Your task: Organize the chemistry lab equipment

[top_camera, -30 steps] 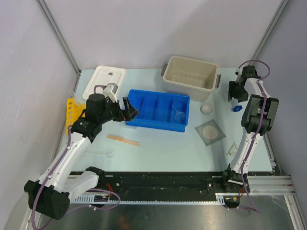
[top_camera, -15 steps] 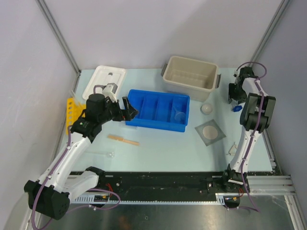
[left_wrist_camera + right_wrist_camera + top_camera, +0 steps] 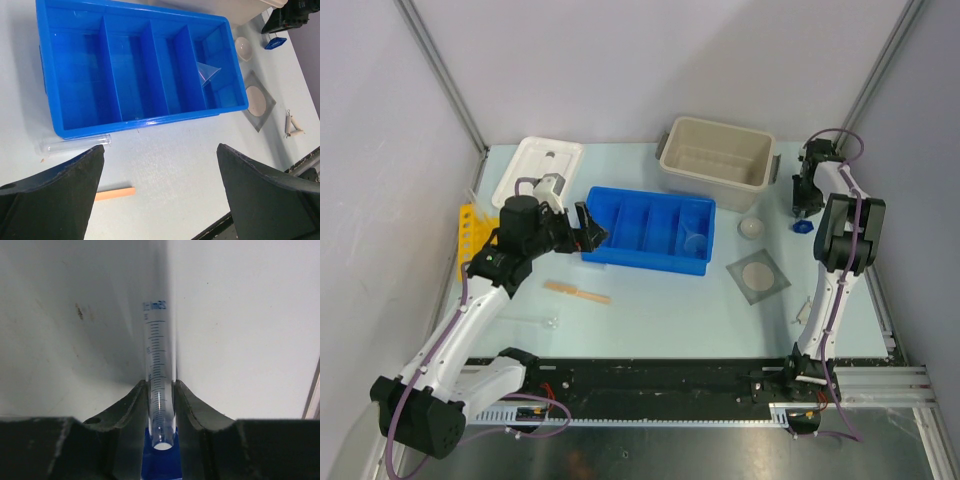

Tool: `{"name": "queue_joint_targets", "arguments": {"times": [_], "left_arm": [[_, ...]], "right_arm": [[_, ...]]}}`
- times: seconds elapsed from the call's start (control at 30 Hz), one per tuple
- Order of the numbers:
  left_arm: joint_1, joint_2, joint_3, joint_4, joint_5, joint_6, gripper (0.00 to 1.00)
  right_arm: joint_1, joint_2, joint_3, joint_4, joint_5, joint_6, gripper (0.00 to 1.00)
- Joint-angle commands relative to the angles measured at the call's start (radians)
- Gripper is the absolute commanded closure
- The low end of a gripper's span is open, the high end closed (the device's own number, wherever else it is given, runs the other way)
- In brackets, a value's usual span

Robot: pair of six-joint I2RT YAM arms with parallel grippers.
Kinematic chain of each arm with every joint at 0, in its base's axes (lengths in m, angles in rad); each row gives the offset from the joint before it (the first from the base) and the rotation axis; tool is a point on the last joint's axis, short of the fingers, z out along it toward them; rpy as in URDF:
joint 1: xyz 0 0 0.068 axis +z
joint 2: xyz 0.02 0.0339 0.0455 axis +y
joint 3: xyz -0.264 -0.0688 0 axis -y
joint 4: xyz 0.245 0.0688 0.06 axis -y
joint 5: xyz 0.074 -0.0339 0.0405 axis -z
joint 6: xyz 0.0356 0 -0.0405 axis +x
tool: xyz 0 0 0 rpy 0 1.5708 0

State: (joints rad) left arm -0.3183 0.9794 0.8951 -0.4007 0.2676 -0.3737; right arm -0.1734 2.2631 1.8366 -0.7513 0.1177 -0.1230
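Pale blue bench (image 3: 660, 320) between grey walls, seen from above. Right tool (image 3: 160, 386), at the far right corner, has its jaws pressed against both sides of a clear graduated cylinder (image 3: 159, 355) with a blue base: this is the pick-up step. Left tool (image 3: 160, 150) hangs wide open and empty over the near left rim of the blue divided tray (image 3: 150, 122). Wooden stick (image 3: 577, 291), glass tube (image 3: 75, 145), mesh square (image 3: 758, 276), wire triangle (image 3: 805, 312) and white dish (image 3: 750, 227) lie loose on the bench. Next move, by judgement: a firm grip, then a steady carry to a tray compartment.
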Motion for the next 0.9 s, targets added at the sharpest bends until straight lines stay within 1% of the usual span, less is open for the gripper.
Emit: {"name": "queue_joint_targets", "arguments": {"times": [0.0,0.23,0.4,0.6,0.67,0.87], "left_arm": [[0.0,-0.024,0.018,0.015,0.001,0.013,0.01],[0.001,-0.033,0.016,0.015,0.001,0.012,0.01],[0.001,-0.037,0.015,0.014,0.003,0.012,0.01],[0.001,-0.044,0.015,0.015,0.003,0.012,0.0],[0.0,-0.047,0.015,0.015,0.003,0.011,0.0],[0.0,-0.058,0.013,0.016,0.006,0.009,0.01]], "right_arm": [[0.006,-0.065,-0.01,-0.023,0.013,0.068,0.69],[0.002,-0.135,-0.084,-0.008,-0.002,0.113,0.72],[0.004,-0.195,-0.107,-0.05,0.025,0.142,0.73],[0.03,-0.332,-0.15,-0.094,0.041,0.179,0.74],[0.05,-0.395,-0.168,-0.099,0.028,0.193,0.74],[0.178,-0.585,-0.223,-0.105,-0.032,0.24,0.73]]}}
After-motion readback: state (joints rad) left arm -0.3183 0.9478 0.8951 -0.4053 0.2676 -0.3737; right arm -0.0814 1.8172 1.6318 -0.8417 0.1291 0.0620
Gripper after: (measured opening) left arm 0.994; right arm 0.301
